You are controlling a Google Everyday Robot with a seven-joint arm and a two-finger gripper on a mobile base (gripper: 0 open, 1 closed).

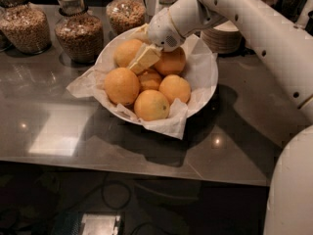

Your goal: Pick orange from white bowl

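Note:
The white bowl, lined with crumpled white paper, sits mid-table and holds several oranges. My gripper reaches in from the upper right and is open over the back of the bowl. One cream finger points down between the back-left orange and the back-right orange. The other finger lies at the back-left orange's far top edge. A smaller orange sits in the middle. Larger ones lie at the left, right and front.
Three glass jars of grain stand behind the bowl at the back left. A stack of white paper bowls stands at the back right. My white arm crosses the right side. The table's front edge runs below.

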